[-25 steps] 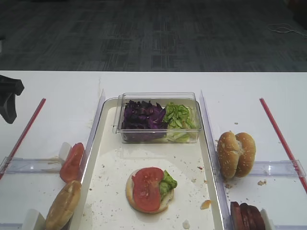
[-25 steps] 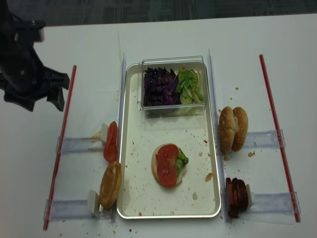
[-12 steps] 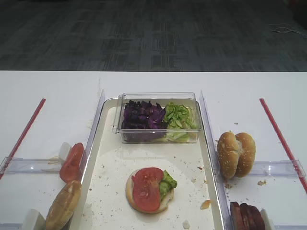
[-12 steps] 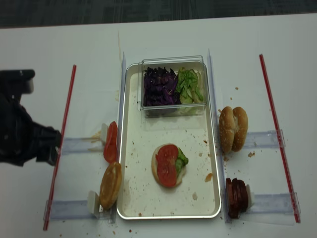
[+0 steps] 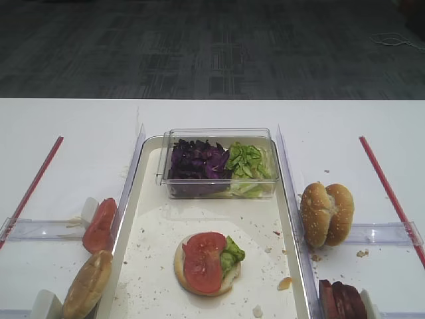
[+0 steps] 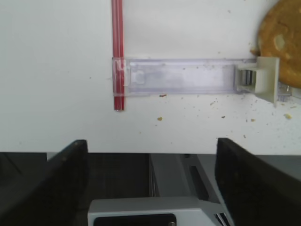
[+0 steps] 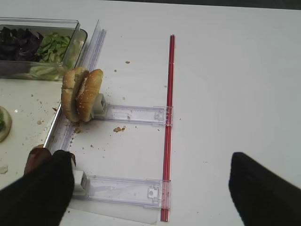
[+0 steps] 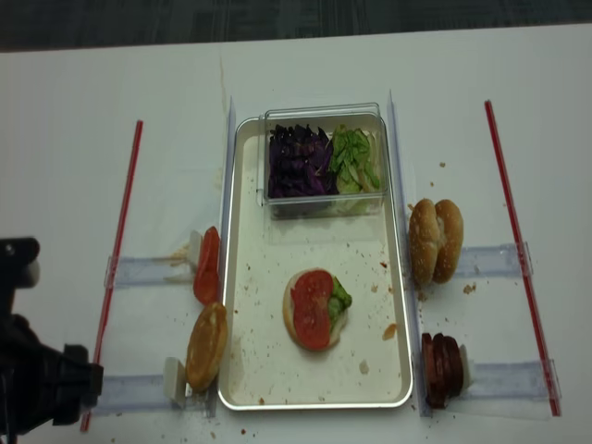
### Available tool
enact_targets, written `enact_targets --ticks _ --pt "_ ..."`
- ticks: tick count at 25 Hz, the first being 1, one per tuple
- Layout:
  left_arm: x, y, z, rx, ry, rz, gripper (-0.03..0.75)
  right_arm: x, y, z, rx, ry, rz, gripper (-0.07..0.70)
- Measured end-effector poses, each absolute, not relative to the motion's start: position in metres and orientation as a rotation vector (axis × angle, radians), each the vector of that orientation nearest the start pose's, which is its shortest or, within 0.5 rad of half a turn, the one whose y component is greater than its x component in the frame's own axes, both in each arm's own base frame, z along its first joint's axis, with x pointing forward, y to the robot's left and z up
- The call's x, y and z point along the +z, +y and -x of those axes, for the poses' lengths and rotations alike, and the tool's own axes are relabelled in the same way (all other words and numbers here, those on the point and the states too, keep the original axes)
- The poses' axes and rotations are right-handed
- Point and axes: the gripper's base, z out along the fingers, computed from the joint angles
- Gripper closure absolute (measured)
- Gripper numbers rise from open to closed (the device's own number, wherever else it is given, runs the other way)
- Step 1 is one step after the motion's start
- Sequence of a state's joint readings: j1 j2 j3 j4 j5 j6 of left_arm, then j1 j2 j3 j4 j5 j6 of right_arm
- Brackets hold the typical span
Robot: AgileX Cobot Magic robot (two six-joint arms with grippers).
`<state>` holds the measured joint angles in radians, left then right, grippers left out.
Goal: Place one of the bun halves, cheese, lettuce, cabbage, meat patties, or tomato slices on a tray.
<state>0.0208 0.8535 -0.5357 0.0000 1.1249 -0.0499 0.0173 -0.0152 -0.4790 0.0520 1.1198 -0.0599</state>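
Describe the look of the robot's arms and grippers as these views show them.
The left gripper has two broad, matte black fingers. The right gripper shows the same dark, rounded black fingers. From above, the left arm is a bulky black mass. No markings or cables are discernible.

Even, bright overhead light; soft faint shadows; wrist views show blurred dark fingers (image 6: pixel 244 183); realsense view slightly soft.
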Motion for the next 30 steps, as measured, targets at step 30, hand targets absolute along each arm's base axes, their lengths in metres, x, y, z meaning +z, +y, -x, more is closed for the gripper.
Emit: enact_targets --ticks 30 --pt "0.266 -0.003 0.011 -0.037 2.155 0.032 0.169 0.267 0.004 0.008 0.039 2.107 0.083 -0.058"
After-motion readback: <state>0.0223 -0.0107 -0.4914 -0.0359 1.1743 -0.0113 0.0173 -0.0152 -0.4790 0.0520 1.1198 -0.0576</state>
